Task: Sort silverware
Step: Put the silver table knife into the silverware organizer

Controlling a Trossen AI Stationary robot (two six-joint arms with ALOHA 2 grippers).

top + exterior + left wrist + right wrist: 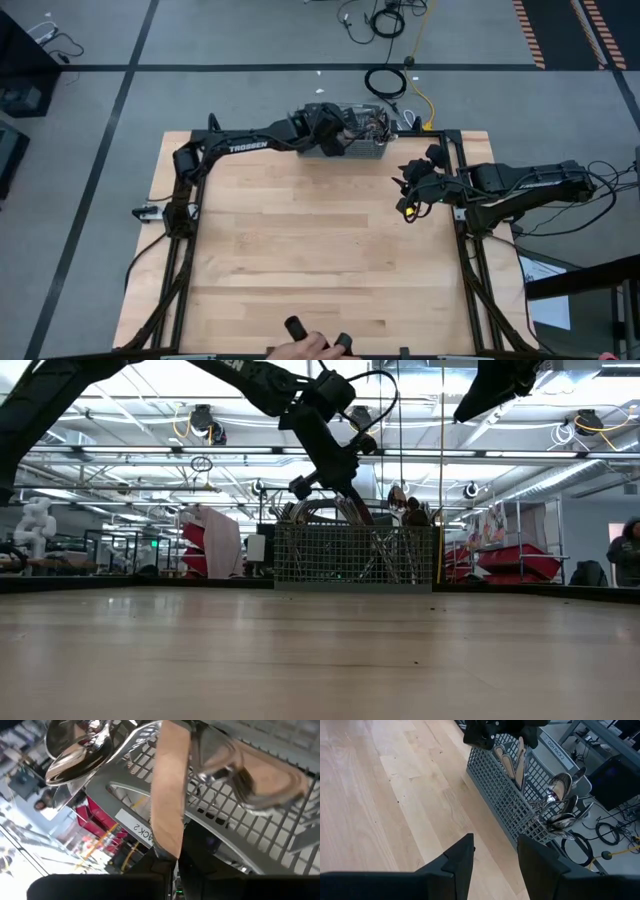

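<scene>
1. A grey floor with dark seam lines surrounds the light wooden table.
2. Black and yellow cables lie coiled on the floor beyond the table.
3. White ceiling beams with strip lights span the hall.
4. Red racks stand far behind.

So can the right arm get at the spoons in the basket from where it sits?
Probably yes: the right gripper is open, bare table lies between it and the basket, and the spoons stand at the end away from the left gripper.
</scene>
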